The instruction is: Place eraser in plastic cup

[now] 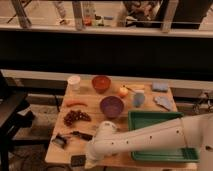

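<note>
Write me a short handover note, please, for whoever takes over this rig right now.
Gripper: low at the table's front edge, just right of the eraser; the arm hides its tip.
Eraser: flat on the table at the front left corner, not lifted.
Plastic cup: upright at the back left corner, far from the eraser. A blue cup also stands near the green tray, so check which one is meant.
Done: the arm has reached the eraser's area.
Left: grasp the eraser, carry it to the cup, drop it in.
</note>
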`<action>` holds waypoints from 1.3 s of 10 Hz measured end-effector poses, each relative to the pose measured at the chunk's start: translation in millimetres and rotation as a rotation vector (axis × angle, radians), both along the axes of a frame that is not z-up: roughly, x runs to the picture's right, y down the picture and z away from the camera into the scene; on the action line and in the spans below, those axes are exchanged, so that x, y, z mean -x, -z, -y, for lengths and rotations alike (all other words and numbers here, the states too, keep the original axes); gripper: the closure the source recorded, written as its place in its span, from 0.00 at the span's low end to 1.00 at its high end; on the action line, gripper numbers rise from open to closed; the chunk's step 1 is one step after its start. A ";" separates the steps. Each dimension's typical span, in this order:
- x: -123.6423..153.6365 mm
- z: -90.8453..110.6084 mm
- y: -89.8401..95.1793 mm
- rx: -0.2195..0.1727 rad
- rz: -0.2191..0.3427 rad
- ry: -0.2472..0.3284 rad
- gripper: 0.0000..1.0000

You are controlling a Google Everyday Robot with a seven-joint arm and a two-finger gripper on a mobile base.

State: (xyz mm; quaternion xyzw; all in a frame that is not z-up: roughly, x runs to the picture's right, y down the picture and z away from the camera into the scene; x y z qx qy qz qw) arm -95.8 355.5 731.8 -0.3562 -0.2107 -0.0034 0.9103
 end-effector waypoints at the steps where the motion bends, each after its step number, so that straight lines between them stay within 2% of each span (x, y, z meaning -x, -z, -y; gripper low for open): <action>1: -0.5 0.1 0.4 0.000 -0.001 0.002 0.99; 5: -4.8 3.3 4.9 -0.005 -0.001 0.014 1.00; 8: -9.1 37.9 32.3 -0.039 0.010 0.009 1.00; 11: -13.0 70.7 62.5 -0.086 0.018 0.028 1.00; 13: -30.3 89.9 74.6 -0.114 0.031 0.013 1.00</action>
